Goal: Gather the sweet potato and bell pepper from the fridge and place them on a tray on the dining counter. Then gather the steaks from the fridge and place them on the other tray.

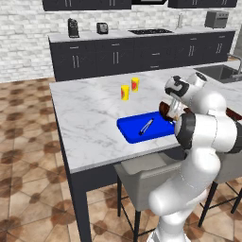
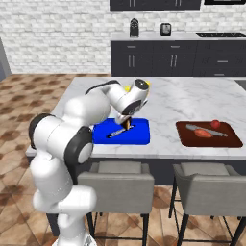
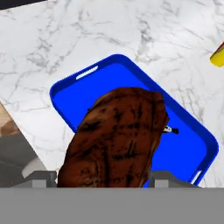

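We see the dining counter (image 2: 178, 98), a long island with a white-grey marbled top on a dark base, running across both base views. Two grey chairs (image 2: 115, 190) stand tucked against its near side. Behind it, dark wall cabinets (image 1: 142, 54) run along a white brick wall.

On the counter lie two trays. The blue tray (image 2: 137, 137) sits near the front edge, just below the arm, and a small pair of grey tongs (image 1: 145, 126) lies inside it. The brown tray (image 2: 235, 141) sits well apart, further along the counter. On it we see the bell pepper (image 2: 215, 124), small, round and red, next to an orange piece that we take for the sweet potato (image 2: 203, 134), and a grey knife (image 2: 199, 128) lying across the tray.

Two small yellow cups (image 1: 125, 92) stand together on the marble beyond the blue tray.

The gripper (image 2: 127, 124) hangs over the blue tray, above its floor and not touching it. In the hand view the fingers (image 3: 41, 178) stand apart on either side of a dark brown, mottled steak (image 3: 116, 140), which sits between them and covers much of the tray below. We read the gripper as clamped on the steak, opened only as wide as the meat itself.
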